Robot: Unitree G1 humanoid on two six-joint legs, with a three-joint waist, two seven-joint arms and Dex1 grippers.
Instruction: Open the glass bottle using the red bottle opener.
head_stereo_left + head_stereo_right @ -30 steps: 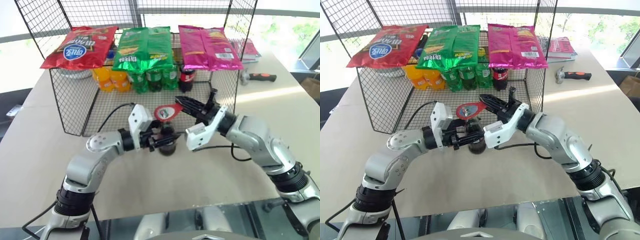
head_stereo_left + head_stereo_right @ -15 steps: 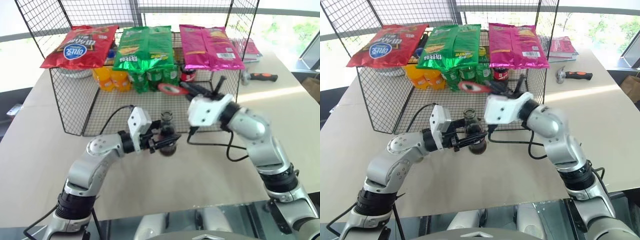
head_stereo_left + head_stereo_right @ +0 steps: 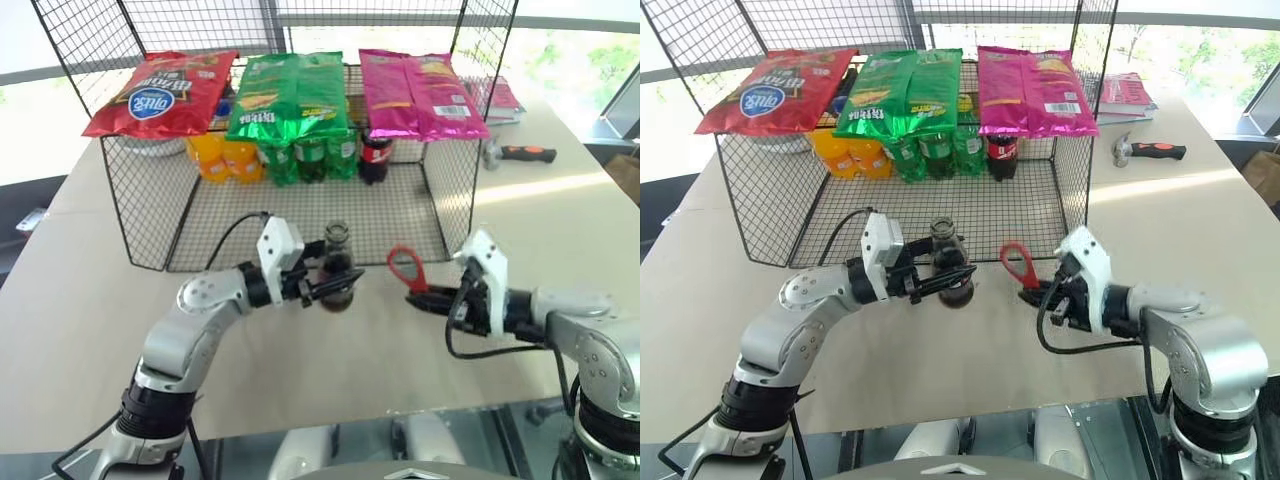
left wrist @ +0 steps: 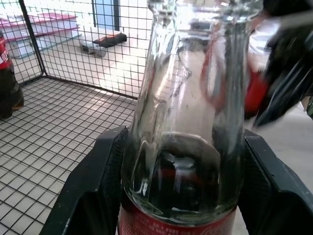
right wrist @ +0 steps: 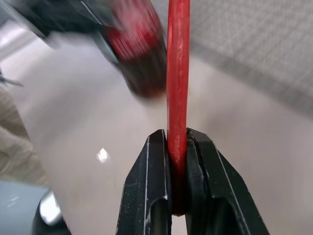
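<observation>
The glass bottle (image 3: 337, 262) stands upright on the table just in front of the wire basket, with dark liquid, a red label and a bare mouth. My left gripper (image 3: 336, 287) is shut on its lower body, and its black fingers (image 4: 93, 196) press both sides of the glass bottle (image 4: 182, 147). To the right, low over the table, my right gripper (image 3: 422, 299) is shut on the handle of the red bottle opener (image 3: 411, 280). Its ring head points up and back toward the basket, apart from the bottle. The red bottle opener (image 5: 177, 73) stands edge-on between the closed fingers.
A wire basket (image 3: 160, 215) behind the bottle holds soda bottles (image 3: 300, 158) under several snack bags (image 3: 285, 92). An orange-handled hammer (image 3: 518, 153) and books (image 3: 497, 97) lie at the back right. A black cable (image 3: 470, 350) loops by my right wrist.
My right arm swung the opener up off the bottle's top, then down and right to table height, rolling the wrist. The bottle's mouth now shows bare. The left gripper stayed put.
</observation>
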